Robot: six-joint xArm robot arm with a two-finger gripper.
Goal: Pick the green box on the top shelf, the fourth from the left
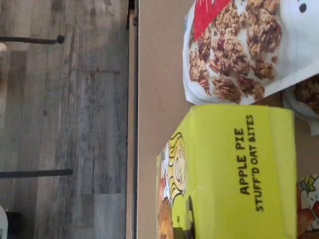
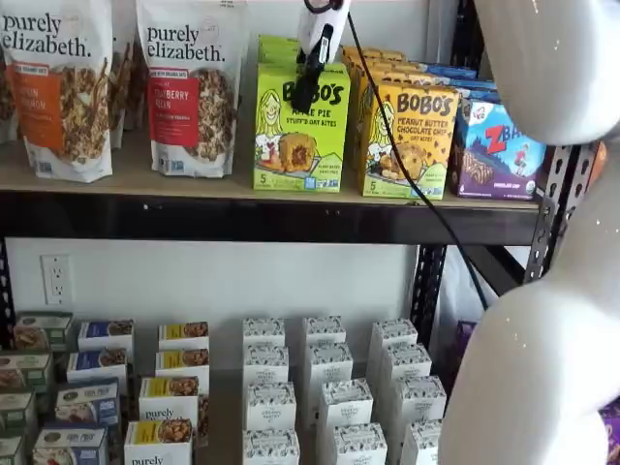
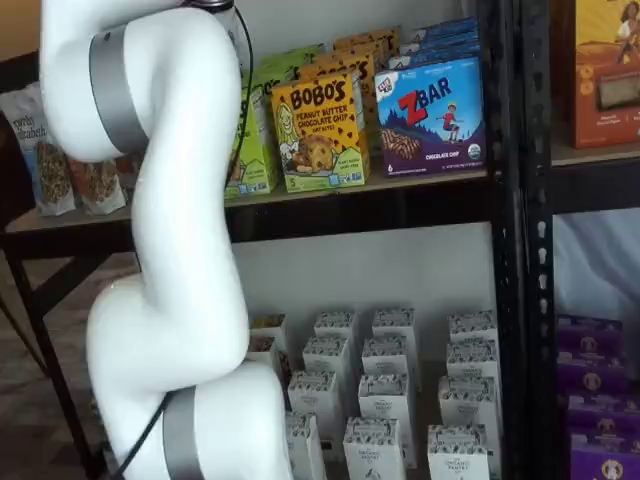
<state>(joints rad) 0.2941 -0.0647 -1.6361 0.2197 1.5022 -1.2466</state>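
Tool (image 2: 306, 92) hangs before one green box (image 2: 301, 128) on top shelf (image 2: 194, 179).

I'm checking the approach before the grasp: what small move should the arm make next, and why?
Probably a small move up and back, toward the box. In a shelf view the gripper hangs in front of the upper face of the green box on the top shelf, with nothing gripped. The wrist view shows the carton's top panel right below. Whether the fingers are open cannot be told.
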